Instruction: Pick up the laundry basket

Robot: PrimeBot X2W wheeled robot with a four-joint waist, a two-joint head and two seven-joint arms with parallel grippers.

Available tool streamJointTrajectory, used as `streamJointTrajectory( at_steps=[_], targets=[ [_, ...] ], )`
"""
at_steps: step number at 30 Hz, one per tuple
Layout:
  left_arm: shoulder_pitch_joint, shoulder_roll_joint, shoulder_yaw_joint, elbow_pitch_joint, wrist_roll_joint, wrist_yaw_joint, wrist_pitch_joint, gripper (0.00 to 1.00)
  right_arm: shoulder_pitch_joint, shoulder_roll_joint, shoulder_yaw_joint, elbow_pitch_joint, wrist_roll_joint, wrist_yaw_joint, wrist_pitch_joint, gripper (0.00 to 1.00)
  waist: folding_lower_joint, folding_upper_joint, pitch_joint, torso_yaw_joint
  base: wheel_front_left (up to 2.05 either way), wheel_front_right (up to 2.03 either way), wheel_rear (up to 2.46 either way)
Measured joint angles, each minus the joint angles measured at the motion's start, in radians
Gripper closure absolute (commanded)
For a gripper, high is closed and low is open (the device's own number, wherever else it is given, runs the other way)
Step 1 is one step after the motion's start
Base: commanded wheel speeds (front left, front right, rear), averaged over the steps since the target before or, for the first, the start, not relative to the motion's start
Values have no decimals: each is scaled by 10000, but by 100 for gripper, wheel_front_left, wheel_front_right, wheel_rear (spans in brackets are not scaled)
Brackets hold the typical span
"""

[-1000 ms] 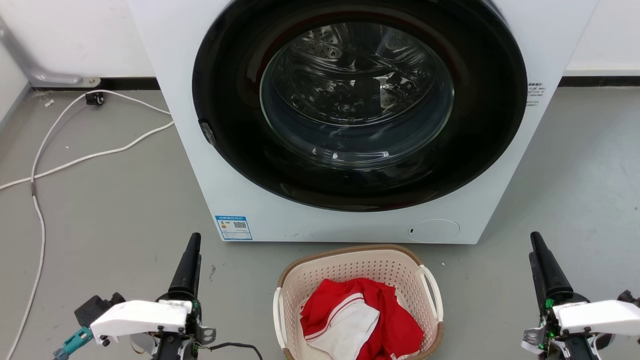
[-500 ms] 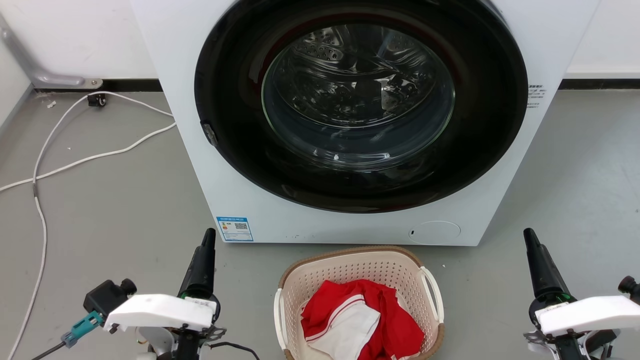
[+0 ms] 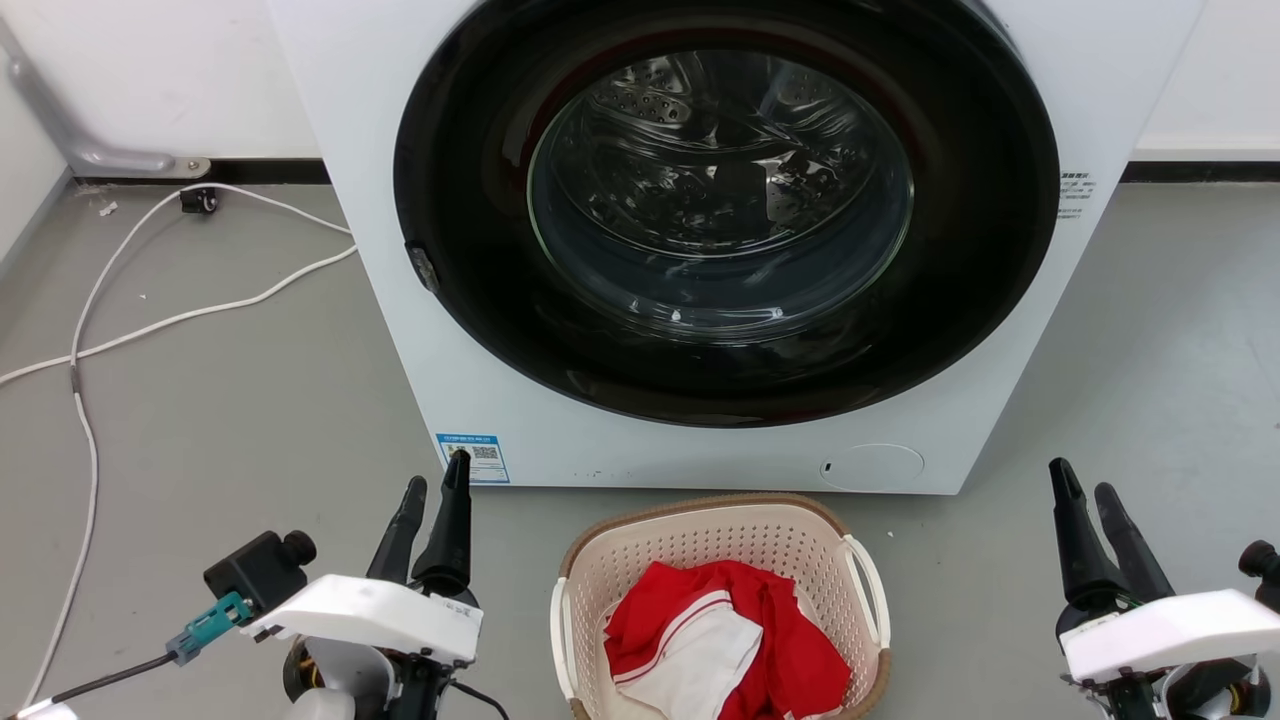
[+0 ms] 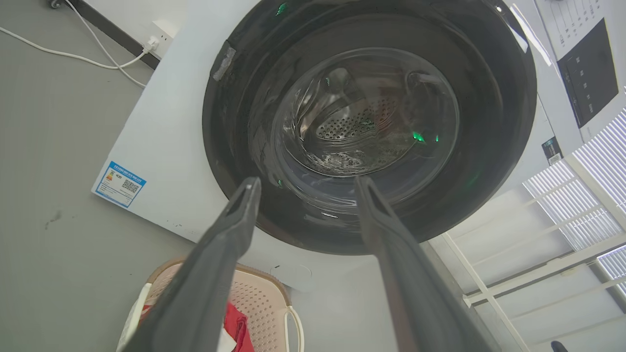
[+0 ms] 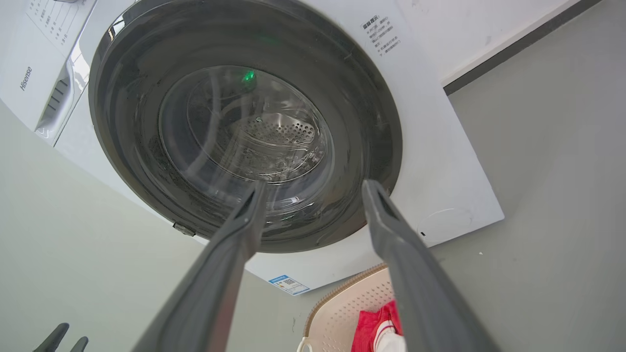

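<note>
The laundry basket [image 3: 690, 545] sits mouth-up on the floor [image 3: 250, 400] at 6 o'clock of the washing machine [image 3: 720, 200], with its handles toward 3 and 9. Its near end is cut off, so its long axis is unclear. The left pincer [image 3: 436, 472] at its 9 and the right pincer [image 3: 1083, 478] at its 3 have their fingers spread and are empty. The right wrist view shows Hisense lettering [image 5: 26, 78].

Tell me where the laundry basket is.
In the head view the laundry basket sits on the floor at bottom centre, just before the washer, between the left end effector and right end effector.

Laundry room, washing machine [image 3: 720, 250], grey floor [image 3: 230, 400]
</note>
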Motion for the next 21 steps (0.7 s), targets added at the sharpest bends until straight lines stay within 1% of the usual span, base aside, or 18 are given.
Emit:
streamJointTrajectory(
  at_steps=[15,21],
  targets=[
    [-206,2,-347,186,2176,98,-439,0,156,6,-148,-428,-2242,0,25,0,0,0,19,69,0,0,0],
    [-255,8,-445,282,2878,150,-608,0,242,6,-100,-541,-2903,2,33,0,0,0,36,90,0,0,0]
  ],
)
